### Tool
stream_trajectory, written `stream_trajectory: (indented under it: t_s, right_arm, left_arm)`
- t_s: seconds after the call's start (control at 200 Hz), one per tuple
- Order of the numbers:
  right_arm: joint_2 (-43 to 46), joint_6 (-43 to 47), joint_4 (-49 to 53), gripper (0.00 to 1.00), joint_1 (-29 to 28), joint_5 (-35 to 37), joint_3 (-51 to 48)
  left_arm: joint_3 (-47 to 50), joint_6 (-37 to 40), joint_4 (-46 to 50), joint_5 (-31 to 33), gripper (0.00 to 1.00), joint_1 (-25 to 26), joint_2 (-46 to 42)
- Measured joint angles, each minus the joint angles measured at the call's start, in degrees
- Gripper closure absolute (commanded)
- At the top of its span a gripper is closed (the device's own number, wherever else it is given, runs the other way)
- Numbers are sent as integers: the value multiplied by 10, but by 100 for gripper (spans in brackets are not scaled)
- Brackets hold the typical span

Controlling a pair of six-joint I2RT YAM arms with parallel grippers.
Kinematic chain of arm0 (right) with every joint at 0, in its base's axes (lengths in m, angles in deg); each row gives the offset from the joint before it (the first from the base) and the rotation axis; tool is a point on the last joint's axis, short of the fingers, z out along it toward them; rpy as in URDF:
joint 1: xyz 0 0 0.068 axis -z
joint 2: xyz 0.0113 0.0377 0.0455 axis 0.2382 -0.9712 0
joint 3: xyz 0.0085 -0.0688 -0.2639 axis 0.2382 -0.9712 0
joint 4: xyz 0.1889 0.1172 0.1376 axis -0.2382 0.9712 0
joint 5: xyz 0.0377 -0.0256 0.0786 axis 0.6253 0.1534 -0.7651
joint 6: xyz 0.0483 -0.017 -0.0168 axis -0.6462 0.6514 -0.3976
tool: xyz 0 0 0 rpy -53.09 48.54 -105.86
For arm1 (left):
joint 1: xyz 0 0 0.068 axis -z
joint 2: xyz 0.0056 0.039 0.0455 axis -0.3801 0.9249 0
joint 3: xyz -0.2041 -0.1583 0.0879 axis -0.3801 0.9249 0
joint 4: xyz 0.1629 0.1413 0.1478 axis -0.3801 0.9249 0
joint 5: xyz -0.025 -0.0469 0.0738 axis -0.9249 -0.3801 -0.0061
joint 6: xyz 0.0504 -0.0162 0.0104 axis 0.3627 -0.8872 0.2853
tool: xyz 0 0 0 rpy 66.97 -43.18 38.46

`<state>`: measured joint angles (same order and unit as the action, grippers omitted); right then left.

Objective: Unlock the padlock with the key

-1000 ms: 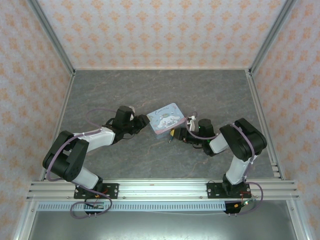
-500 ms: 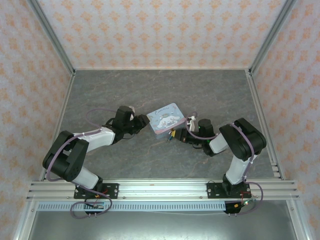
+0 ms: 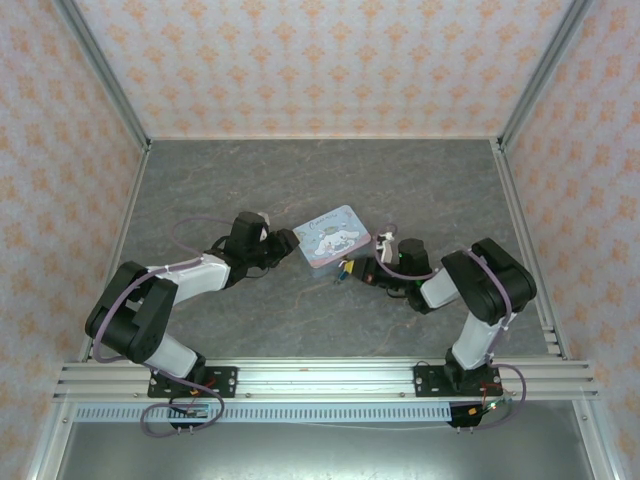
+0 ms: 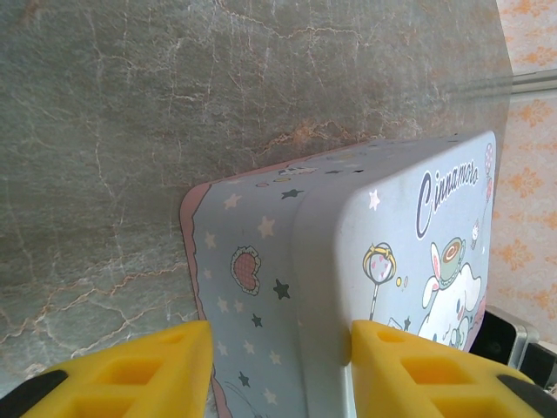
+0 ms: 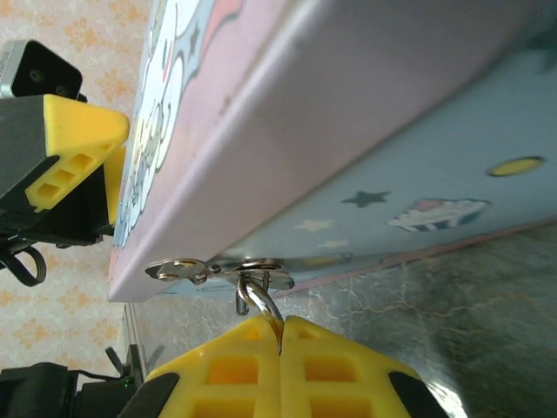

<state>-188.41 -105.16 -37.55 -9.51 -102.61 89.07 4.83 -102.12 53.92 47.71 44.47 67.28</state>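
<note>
A robotics lab test cell: aluminium-profile posts (image 3: pixel 103 70) frame orange-patterned wall panels (image 3: pixel 320 60) around a grey marble-look tabletop (image 3: pixel 320 180), with a slotted aluminium rail (image 3: pixel 320 378) along the bottom of the frame carrying the left arm (image 3: pixel 150 310) and right arm (image 3: pixel 485 290).

I see the grey marbled bench (image 3: pixel 250 170) carrying one light-blue cartoon tin (image 3: pixel 330 238), lying near its middle.

The tin (image 3: pixel 333 236) is light blue with a cartoon print, stars and a pink rim. The table (image 3: pixel 300 180) is grey and marbled, and the far wall (image 3: pixel 320 60) is peach with orange florets. The left gripper (image 4: pixel 280 361) and right gripper (image 5: pixel 280 366) have yellow fingers. The padlock (image 3: pixel 343 270) looks dark teal, though it is tiny.
</note>
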Motion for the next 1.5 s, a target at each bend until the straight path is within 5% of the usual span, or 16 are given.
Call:
stream_trajectory:
  t_s: [0.34, 0.646, 1.116, 1.496]
  right_arm:
    - [21, -38, -11, 100, 21, 48, -11]
    - [108, -25, 59, 100, 31, 80, -17]
    - [471, 128, 573, 100, 31, 153, 62]
    - [500, 215, 918, 100, 32, 197, 174]
  left_arm:
    - [0, 0, 2, 2, 55, 0, -2]
    - [0, 7, 56, 18, 34, 0, -24]
    - [-58, 78, 187, 108, 8, -9, -150]
    - [-60, 132, 266, 182, 4, -9, -229]
